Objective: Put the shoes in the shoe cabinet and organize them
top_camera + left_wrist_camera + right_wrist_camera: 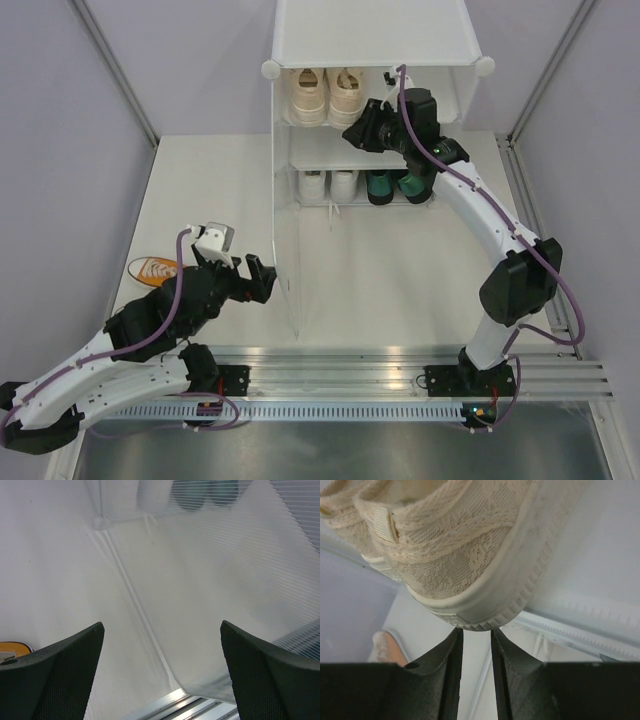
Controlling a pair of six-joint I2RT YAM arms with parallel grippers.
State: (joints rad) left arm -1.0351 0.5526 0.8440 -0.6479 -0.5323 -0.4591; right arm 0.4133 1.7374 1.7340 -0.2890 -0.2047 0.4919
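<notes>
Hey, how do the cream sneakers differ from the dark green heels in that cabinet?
The cream sneakers sit on the upper visible tier, toward the left; the dark green heels sit on a lower tier, toward the right. The cream sneakers are pale, the dark green heels dark. Both are pairs standing side by side inside the shoe cabinet.

Lace-up sneakers point(327, 95) sit above heels point(398, 186) (inside cabinet point(370, 35)).

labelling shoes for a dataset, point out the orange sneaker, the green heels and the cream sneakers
orange sneaker point(150, 270), top view, laced upper
green heels point(380, 187), top view, left shoe's body
cream sneakers point(308, 95), top view, left shoe's top
</notes>
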